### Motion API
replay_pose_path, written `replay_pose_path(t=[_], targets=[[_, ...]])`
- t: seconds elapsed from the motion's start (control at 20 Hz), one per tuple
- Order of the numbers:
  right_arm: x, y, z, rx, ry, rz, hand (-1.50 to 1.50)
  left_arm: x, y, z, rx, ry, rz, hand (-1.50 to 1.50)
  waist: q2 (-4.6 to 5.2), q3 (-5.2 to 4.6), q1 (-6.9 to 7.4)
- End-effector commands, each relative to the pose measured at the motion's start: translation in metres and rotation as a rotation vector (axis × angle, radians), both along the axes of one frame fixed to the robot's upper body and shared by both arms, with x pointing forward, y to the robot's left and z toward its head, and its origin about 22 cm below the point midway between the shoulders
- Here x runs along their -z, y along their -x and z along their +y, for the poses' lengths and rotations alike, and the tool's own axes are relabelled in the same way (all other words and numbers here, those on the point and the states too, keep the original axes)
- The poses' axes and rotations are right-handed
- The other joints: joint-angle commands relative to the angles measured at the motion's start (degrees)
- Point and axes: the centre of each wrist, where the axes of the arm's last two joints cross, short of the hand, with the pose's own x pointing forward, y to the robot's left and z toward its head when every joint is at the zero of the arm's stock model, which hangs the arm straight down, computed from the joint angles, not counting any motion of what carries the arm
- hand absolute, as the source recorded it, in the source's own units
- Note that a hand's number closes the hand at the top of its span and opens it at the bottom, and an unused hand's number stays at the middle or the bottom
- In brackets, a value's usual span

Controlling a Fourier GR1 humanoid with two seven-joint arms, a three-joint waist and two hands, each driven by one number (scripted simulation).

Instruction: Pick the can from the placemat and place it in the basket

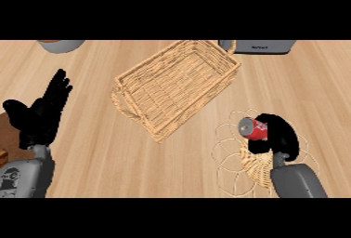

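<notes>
A red can [254,128] with a grey lid lies tilted over the round woven placemat [240,174] at the lower right. My right hand [282,135] is curled round the can from its right side. The wicker basket [230,76], rectangular with a handle at its near-left end, sits at the middle of the wooden counter, up and to the left of the can. At the left edge my left hand [42,116] rests open, fingers pointing up.
A grey round vessel [61,45] shows at the top left edge. A grey appliance [264,46] stands behind the basket at the top right. A dark brown object [8,139] lies at the left edge under my left forearm.
</notes>
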Motion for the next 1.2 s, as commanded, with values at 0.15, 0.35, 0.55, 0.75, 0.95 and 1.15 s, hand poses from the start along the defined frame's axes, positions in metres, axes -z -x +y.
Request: replay_pose_path(t=[0.15, 0.35, 0.55, 0.75, 0.95, 1.15], targets=[[-0.014, -0.007, 0.123, -0.191, -0.088, -0.062, 1.5, -0.007, -0.012, -0.034, 0.139, 0.006, -0.038, 0.0, 2.78, 1.47, 10.7], [-0.023, -0.01, 0.148, -0.155, -0.143, -0.115, 1.5, -0.012, -0.018, -0.051, 0.199, 0.012, -0.049, 0.0, 3.07, 1.57, 12.5], [-0.043, -0.013, 0.168, -0.111, -0.227, -0.294, 1.5, -0.01, -0.021, -0.056, 0.209, 0.021, -0.039, 0.0, 2.8, 1.5, 13.33], [-0.074, -0.016, 0.189, -0.093, -0.32, -0.519, 1.5, -0.013, -0.025, -0.062, 0.22, 0.007, -0.044, 0.0, 2.26, 1.38, 13.04], [-0.097, -0.021, 0.206, -0.082, -0.372, -0.685, 1.5, -0.011, -0.027, -0.069, 0.227, -0.003, -0.03, 0.0, 2.11, 1.15, 13.0], [-0.114, -0.033, 0.222, -0.059, -0.342, -0.751, 1.5, -0.009, -0.027, -0.063, 0.207, -0.001, -0.019, 0.0, 1.39, 0.71, 12.39]])
